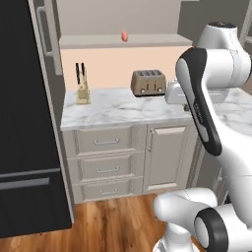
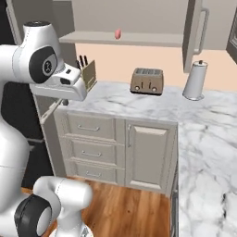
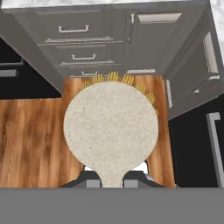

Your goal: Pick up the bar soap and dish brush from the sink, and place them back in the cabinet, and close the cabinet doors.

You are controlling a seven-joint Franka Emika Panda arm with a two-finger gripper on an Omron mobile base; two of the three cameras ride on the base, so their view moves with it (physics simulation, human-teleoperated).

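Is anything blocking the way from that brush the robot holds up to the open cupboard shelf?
Nothing visible does. The dish brush sits in the gripper, high over the wood floor. The cabinet stands open above the counter, with the bar soap already on its shelf.

I see the bar soap (image 1: pixel 124 35) on the cabinet (image 1: pixel 118 41) shelf, top centre. Below it on the counter (image 1: pixel 118 110): knife block (image 1: pixel 82 88) left, toaster (image 1: pixel 148 82) right (drawers (image 1: pixel 106 167) underneath, lower centre).
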